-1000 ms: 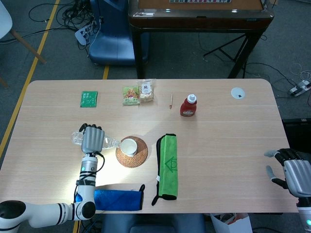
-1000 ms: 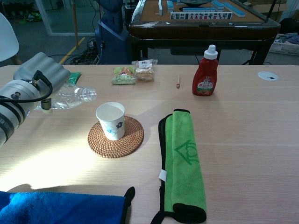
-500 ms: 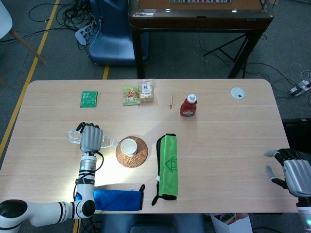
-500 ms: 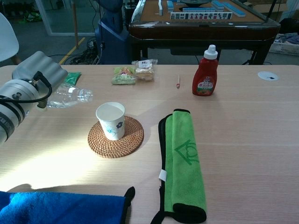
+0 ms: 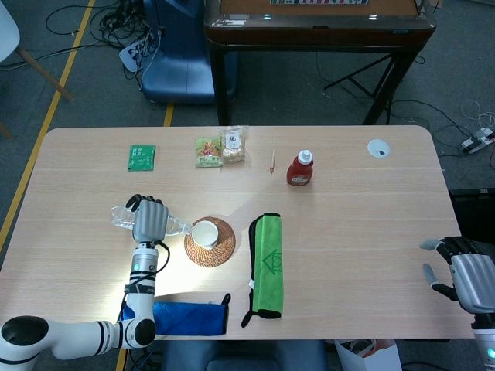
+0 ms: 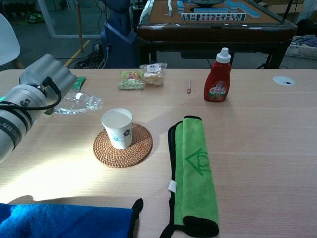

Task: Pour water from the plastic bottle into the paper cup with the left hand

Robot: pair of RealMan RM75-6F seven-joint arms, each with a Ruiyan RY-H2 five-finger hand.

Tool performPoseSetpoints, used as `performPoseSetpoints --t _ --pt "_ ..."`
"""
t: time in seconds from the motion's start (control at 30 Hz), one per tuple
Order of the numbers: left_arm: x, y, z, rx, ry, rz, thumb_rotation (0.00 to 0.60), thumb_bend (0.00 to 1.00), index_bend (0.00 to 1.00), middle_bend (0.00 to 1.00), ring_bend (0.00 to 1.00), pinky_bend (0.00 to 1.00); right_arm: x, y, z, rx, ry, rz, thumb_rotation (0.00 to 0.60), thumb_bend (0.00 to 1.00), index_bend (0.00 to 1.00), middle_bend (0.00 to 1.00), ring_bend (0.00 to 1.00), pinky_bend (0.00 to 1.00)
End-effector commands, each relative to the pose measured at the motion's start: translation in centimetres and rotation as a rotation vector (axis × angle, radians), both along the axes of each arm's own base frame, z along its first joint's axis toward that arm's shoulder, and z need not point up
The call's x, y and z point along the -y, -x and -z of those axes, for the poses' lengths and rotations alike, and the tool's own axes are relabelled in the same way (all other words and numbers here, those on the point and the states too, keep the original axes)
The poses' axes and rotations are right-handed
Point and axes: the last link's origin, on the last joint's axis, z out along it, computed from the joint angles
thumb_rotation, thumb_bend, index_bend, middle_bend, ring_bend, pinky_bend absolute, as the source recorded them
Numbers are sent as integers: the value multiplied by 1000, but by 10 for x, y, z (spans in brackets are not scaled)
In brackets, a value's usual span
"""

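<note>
Plastic bottle (image 6: 79,103) nudged right under curled left robot hand (image 5: 148,219); grasp unclear; labels unreadable; right robot hand (image 5: 462,270) spread.

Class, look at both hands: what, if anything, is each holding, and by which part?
The left hand lies over the middle of the lying clear plastic bottle; a closed grip cannot be confirmed. The right hand holds nothing.

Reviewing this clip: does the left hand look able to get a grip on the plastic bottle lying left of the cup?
Probably yes. The left hand is right over the plastic bottle, which lies on its side with nothing between them. The paper cup stands clear to the side.
</note>
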Motion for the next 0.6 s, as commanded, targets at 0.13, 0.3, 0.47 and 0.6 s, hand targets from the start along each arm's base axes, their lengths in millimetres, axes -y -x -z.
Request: performPoseSetpoints --t 0.13,0.3,0.47,0.6 --pt "1 -5 2 -9 1 10 600 47 682 755 510 465 0 0 0 1 0 0 600 447 391 405 288 257" --pt "2 -6 4 -23 3 12 600 47 682 756 510 465 -1 0 0 0 -1 -1 600 447 391 405 288 257" --pt "2 -6 4 -36 -4 9 600 47 682 757 509 466 -1 0 -1 2 1 -2 600 447 391 405 288 257" --pt "3 -8 5 -45 -1 18 600 47 683 757 510 467 -1 0 -1 1 0 0 600 447 390 405 288 257"
